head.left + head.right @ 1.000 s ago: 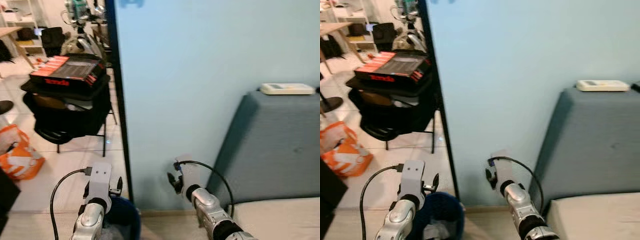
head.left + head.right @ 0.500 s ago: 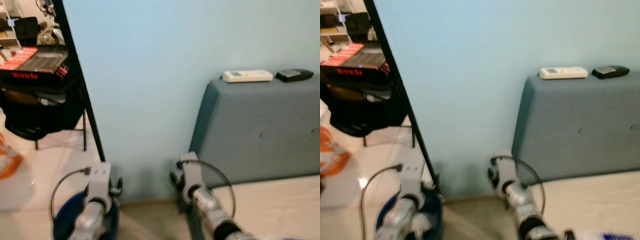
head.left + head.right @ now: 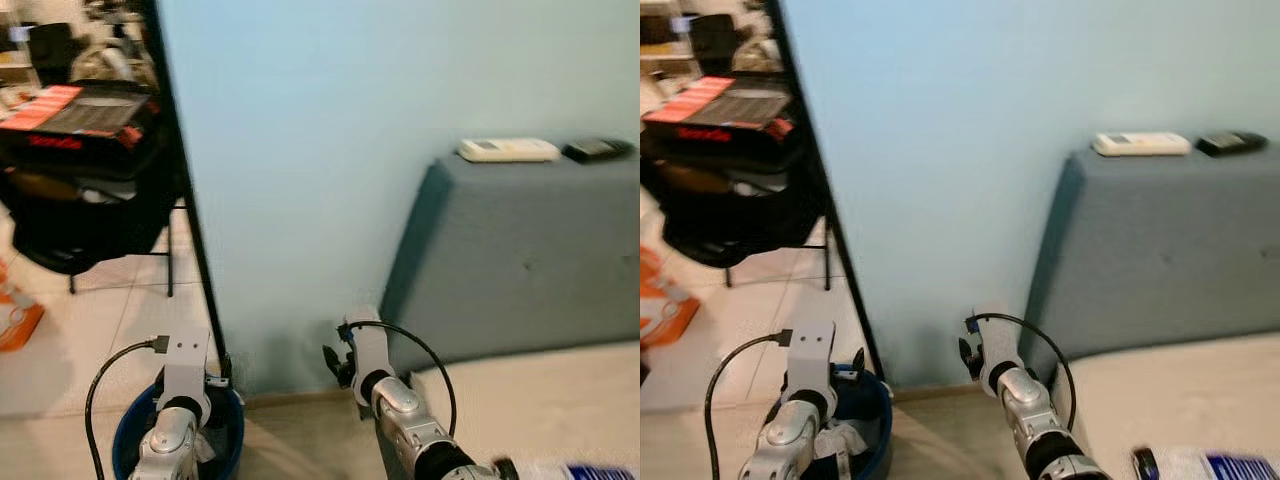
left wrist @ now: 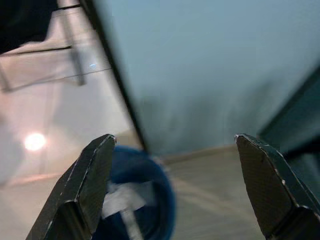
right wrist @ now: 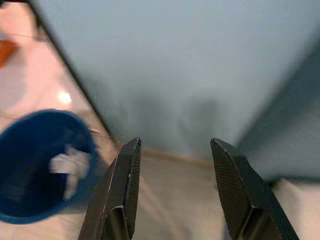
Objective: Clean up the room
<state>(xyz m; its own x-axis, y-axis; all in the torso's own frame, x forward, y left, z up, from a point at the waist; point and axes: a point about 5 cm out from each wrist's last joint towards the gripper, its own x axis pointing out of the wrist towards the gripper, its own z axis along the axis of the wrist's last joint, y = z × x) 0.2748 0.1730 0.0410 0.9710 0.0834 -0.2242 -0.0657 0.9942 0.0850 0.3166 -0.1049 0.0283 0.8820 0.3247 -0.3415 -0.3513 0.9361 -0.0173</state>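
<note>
A blue bin [image 3: 222, 432] stands on the floor by the light blue wall, with crumpled white paper [image 4: 125, 195] inside. My left arm [image 3: 180, 400] hangs over the bin, and its gripper [image 4: 175, 139] is open and holds nothing. My right arm [image 3: 372, 372] reaches toward the wall base beside the bin [image 5: 35, 165]. The right gripper [image 5: 175, 144] is also open, with nothing between its fingers. A blue and white packet [image 3: 1232, 467] and a small dark object [image 3: 1145, 463] lie on the beige cushion [image 3: 1180, 390] at the lower right.
A grey-blue sofa back [image 3: 520, 260] carries a white remote [image 3: 508, 150] and a black remote [image 3: 597, 149]. A black post [image 3: 188, 220] edges the wall. Left of it stand a black rack [image 3: 80, 200] with a red and black box [image 3: 85, 110] and an orange bag [image 3: 15, 312].
The camera swung right over the last second, then slightly back left; the black remote came fully into view and the packet appeared at the bottom right. Both arms moved a little sideways.
</note>
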